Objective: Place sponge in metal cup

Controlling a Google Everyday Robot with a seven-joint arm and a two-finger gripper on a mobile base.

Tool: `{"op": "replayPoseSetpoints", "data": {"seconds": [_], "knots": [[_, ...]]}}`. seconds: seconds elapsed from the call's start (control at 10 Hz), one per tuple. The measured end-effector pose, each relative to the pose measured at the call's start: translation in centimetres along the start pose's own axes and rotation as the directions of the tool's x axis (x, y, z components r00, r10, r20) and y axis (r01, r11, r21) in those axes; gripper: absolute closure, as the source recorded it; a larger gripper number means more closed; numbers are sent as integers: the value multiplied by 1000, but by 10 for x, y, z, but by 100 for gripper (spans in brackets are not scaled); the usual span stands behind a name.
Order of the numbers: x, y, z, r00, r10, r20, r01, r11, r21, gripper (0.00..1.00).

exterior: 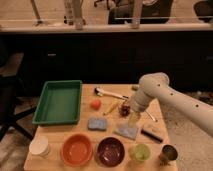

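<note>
The sponge (97,123) is a small flat blue-grey pad lying on the wooden table (60,132), in front of a red ball. The metal cup (169,153) stands upright at the table's front right corner, dark inside. My gripper (133,119) hangs from the white arm (165,95) and points down, well above the table, near the far edge of a paler blue folded cloth (127,132). It is to the right of the sponge and apart from it, and well left of and behind the metal cup.
A green tray (60,101) sits at the back left. Along the front stand a white paper cup (39,146), an orange bowl (76,149), a dark red bowl (110,150) and a light green cup (140,151). A red ball (95,104), a white utensil (107,92) and a dark brush (151,135) lie mid-table.
</note>
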Motion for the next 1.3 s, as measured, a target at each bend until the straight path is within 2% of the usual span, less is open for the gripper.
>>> {"op": "replayPoseSetpoints", "data": {"seconds": [0.3,0.4,0.6,0.7,0.9,1.1,1.3], "knots": [[1,0,0,1000,2,0,-2,1000,2,20],[0,1,1,1000,13,1,-13,1000,13,20],[-2,4,6,998,67,5,-67,996,65,20],[-12,5,11,998,59,10,-59,996,68,20],[-26,5,17,999,29,30,-30,998,47,20],[-41,1,27,999,-16,46,17,1000,-3,20],[-51,-1,41,996,-54,70,58,996,-65,20]]}}
